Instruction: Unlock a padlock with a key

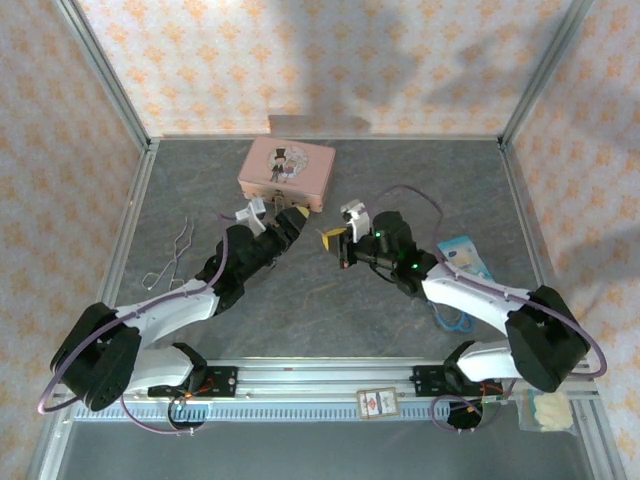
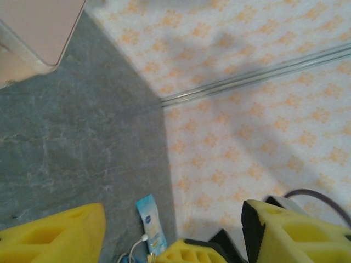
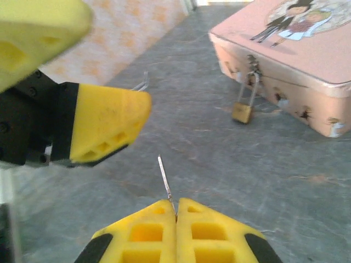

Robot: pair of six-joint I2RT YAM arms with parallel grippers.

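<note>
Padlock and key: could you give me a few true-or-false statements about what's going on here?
1. The padlock hangs at the front of the pink tin. True.
2. The key is in the padlock. False: the right gripper pinches it, well apart from the padlock.
3. The left gripper is shut on something. False: its fingers stand apart with nothing between them.
4. A blue packet lies on the table beside the right arm. True.
</note>
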